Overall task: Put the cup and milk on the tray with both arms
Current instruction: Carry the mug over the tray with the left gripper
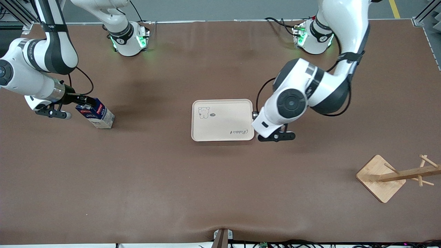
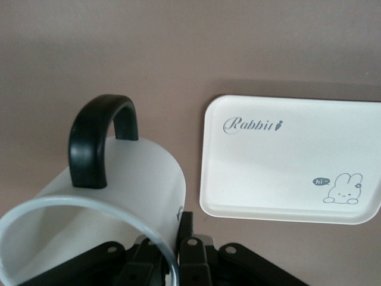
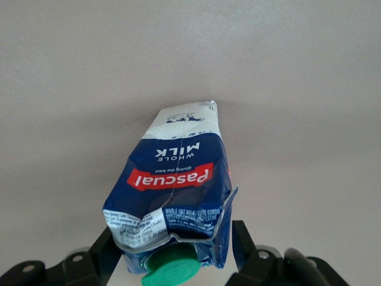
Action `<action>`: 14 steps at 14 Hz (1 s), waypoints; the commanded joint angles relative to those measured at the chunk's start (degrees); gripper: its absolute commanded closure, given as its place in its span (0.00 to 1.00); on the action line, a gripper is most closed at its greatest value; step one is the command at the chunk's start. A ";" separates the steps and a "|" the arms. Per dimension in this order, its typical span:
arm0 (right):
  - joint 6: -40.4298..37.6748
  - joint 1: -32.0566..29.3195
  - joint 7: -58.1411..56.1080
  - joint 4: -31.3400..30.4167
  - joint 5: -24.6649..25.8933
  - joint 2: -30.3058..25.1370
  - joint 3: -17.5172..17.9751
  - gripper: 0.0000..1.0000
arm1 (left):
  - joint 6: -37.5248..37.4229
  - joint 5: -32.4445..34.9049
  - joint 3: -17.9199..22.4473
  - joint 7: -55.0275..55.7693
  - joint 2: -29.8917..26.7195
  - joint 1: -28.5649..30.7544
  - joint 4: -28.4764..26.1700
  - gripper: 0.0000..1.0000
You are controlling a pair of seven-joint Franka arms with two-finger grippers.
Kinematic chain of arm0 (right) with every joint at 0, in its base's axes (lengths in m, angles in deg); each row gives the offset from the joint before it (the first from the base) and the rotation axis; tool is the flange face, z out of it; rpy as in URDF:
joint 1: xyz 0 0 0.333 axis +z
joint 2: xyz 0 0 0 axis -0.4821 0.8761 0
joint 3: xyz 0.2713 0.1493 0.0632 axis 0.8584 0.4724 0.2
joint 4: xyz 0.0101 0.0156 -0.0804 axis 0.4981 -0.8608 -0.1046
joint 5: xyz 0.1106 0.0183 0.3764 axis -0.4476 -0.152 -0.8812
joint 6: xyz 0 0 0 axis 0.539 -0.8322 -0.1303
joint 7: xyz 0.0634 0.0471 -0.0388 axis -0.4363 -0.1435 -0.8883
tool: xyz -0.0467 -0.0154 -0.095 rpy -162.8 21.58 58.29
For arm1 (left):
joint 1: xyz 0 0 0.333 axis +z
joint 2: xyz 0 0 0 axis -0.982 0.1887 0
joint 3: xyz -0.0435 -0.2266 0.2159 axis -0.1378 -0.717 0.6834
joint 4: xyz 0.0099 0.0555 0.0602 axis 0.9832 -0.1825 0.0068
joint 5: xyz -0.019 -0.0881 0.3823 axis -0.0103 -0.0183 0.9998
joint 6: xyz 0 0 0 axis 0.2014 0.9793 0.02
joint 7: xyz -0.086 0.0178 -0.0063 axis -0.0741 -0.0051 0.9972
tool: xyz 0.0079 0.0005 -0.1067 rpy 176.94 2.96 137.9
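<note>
Here the right gripper (image 3: 172, 256) has its 2 dark fingers (image 3: 101, 253) set on either side of the milk (image 3: 172, 190), close against the crumpled blue top of the carton just beside the green cap (image 3: 169, 271). Whether they already press it cannot be told; the gap between them is about as wide as the carton. In the front view the right gripper (image 1: 82, 101) sits at the carton's top, and the milk (image 1: 98, 115) stands on the table (image 1: 220, 193) toward the right arm's end, leaning a little, well apart from the tray (image 1: 222, 120). The red label and the words "whole milk" show on its side, with a pale lower part resting on the brown surface.

The left gripper (image 2: 172, 262) is clamped tight on the wall of the cup (image 2: 113, 202), 1 finger (image 2: 193, 262) outside the white wall and the other inside the rim. The cup's black handle (image 2: 98, 140) arches away from the fingers. In the front view the cup is hidden under the left arm's wrist (image 1: 275, 120), which hangs just beside the tray's edge at the left arm's end.

The tray lies flat near the middle of the table with nothing on it, its small animal drawing (image 1: 204, 112) and "Rabbit" lettering (image 1: 238, 132) showing. A wooden stand (image 1: 392, 175) lies toward the left arm's end, nearer the front camera than the tray.
</note>
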 commanded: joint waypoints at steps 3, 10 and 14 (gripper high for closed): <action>1.19 -1.30 -0.99 -2.53 0.34 -2.31 0.62 0.84 | 2.15 0.92 0.20 10.09 4.21 -4.43 2.21 1.00; -5.74 -1.30 -1.34 3.44 0.43 -1.96 0.62 1.00 | 12.77 -0.31 -0.07 21.43 8.61 -8.21 1.86 1.00; -11.19 -0.68 -0.73 8.45 0.34 -1.61 0.97 1.00 | 19.11 -3.82 -0.24 23.91 9.67 -8.92 -0.93 1.00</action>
